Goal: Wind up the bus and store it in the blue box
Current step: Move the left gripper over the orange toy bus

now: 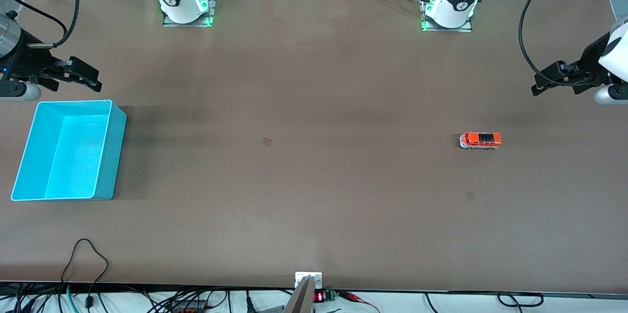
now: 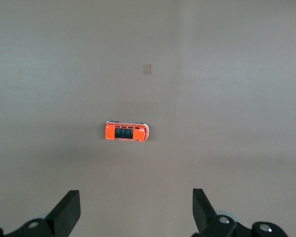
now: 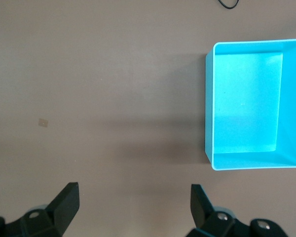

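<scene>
Bus (image 1: pixel 481 140) upright on its wheels on the table (image 1: pixel 314 180), toward the left arm's end, untouched. Blue box (image 1: pixel 114 156) at the right arm's end of the table, nothing visible inside, well apart from the bus. Left gripper (image 1: pixel 539 86) up in the air over the table edge at its own end, fingers (image 2: pixel 69 210) spread wide, holding nothing; bus seen below in the left wrist view (image 2: pixel 127 132). Right gripper (image 1: pixel 91 80) over bare table just beside the box (image 3: pixel 209 111), jaws apart, empty.
</scene>
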Motion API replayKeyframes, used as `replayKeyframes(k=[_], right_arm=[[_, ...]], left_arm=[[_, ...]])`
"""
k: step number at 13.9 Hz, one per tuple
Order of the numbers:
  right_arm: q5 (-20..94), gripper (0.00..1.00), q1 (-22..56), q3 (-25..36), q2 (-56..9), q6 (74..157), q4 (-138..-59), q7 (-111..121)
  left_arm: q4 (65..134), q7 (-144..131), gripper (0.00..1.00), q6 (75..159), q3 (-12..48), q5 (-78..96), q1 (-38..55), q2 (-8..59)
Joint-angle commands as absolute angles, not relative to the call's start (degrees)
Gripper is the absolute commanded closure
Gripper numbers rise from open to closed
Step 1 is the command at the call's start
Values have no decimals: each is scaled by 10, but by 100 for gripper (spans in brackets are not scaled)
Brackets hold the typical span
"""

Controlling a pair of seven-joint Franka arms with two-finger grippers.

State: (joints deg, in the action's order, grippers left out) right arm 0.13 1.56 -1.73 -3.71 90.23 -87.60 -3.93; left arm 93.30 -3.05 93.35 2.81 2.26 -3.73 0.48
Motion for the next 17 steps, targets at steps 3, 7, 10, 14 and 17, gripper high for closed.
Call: replayKeyframes(k=[3, 7, 10, 14, 17], right_arm=[[9, 0, 10, -19, -32, 891, -875, -34], [9, 0, 10, -19, -32, 892, -875, -36], [10, 0, 10, -19, -34, 894, -874, -41], [-1, 0, 14, -21, -37, 894, -874, -33], [-1, 0, 14, -22, -46, 887, -878, -39]], left_arm=[[945, -32, 0, 931, 35, -19, -27, -3], [934, -35, 0, 898, 62, -54, -20, 26], [929, -26, 0, 897, 74, -54, -18, 66], [934, -20, 0, 939, 74, -53, -25, 128], [974, 90, 0, 1016, 74, -54, -45, 153]])
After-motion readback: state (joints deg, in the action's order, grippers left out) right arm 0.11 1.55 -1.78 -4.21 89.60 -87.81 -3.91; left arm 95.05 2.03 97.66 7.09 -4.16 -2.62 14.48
